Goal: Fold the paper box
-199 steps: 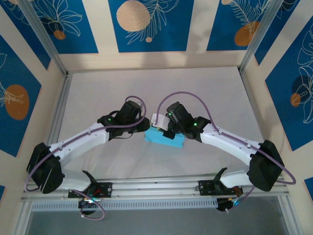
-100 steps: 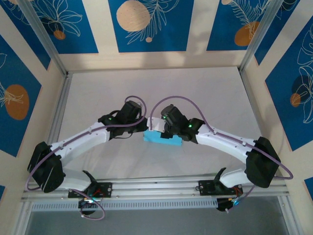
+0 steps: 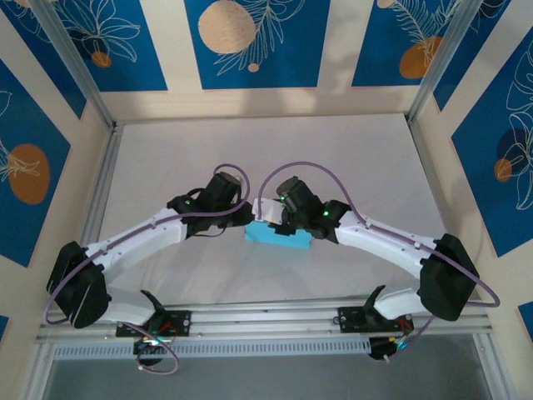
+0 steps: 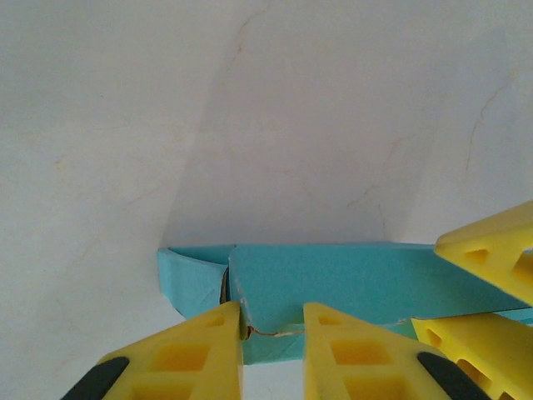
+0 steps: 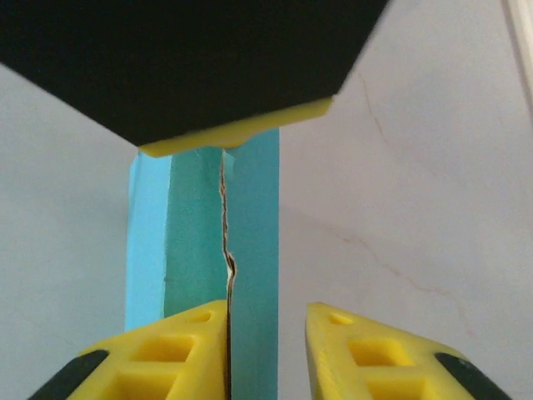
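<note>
The paper box (image 3: 279,240) lies folded and light blue on the white table between my two arms. In the left wrist view the paper box (image 4: 358,279) runs across the frame. My left gripper (image 4: 272,312) is part open at its left corner, where a torn seam shows. In the right wrist view the paper box (image 5: 200,242) runs away from me. My right gripper (image 5: 266,310) is open, one finger against a blue strip, bare table by the other. From above, the left gripper (image 3: 249,221) and right gripper (image 3: 272,223) meet at the box's far left end.
The white table (image 3: 333,150) stretches back to patterned blue and cream walls. An aluminium rail (image 3: 266,317) runs along the near edge by the arm bases. Purple cables loop above both wrists.
My right gripper has shifted a little left and its jaws have parted, letting go of the box. The box has slid slightly left. The left gripper stays part open.
</note>
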